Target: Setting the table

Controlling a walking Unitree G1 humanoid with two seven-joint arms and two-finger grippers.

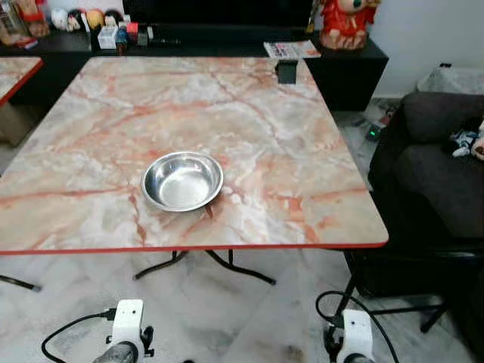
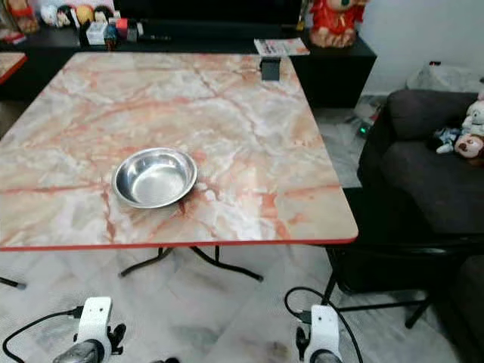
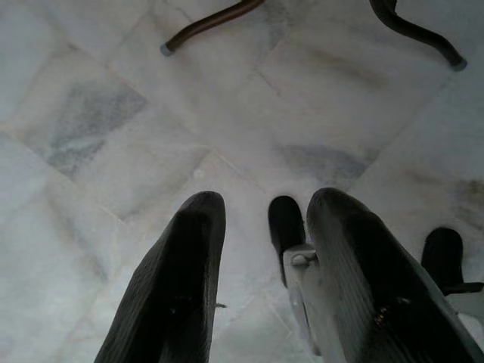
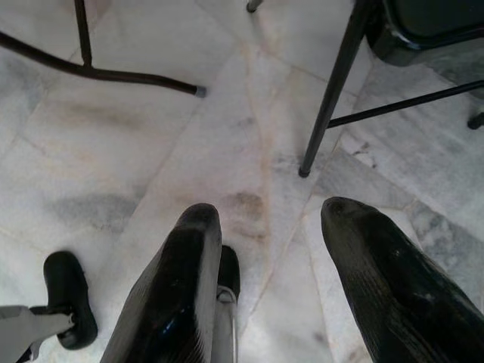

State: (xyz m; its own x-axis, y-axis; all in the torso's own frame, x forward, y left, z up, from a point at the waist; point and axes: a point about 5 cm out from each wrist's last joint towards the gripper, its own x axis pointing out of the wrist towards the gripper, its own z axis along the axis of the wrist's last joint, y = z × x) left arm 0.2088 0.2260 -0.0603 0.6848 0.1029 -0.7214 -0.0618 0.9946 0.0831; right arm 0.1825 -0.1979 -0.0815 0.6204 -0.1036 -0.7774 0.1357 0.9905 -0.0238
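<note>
1. A steel bowl [image 1: 182, 181] sits upright and empty on the marble-patterned table [image 1: 302, 136] in front of me, near the table's front edge and a little to my left of its middle.

2. My left gripper [image 3: 261, 249] hangs low at my side, below the table's front edge, pointing down at the pale marble floor [image 3: 113, 113]. Its two black fingers [image 3: 178, 280] stand apart with bare floor between them, and they hold nothing.

3. My right gripper [image 4: 265, 257] hangs low on the other side, also aimed at the floor. Its fingers [image 4: 178, 287] are spread wide with nothing between them.

4. The bowl lies well above and ahead of both pincers, up on the tabletop, while they sit down by the floor; it is closer to my left arm's side than to my right. Neither pincer touches the bowl or the table.

5. From my head I see the white wrist housings of both arms, left [image 1: 127, 321] and right [image 1: 355, 333], at the bottom edge of the view, each with a black cable looping off it.

6. A small dark object [image 1: 286, 71] stands at the table's far edge, well apart from the bowl.

7. Dark curved table legs [image 4: 98, 72] rest on the floor under the table.

8. A dark sofa [image 2: 423, 166] stands to my right, just beside the table's right edge, with soft toys [image 2: 465, 136] lying on it.

9. Beyond the table, a low black cabinet [image 1: 348, 68] carries a red figure [image 1: 344, 23] and a magazine [image 1: 291, 50].
</note>
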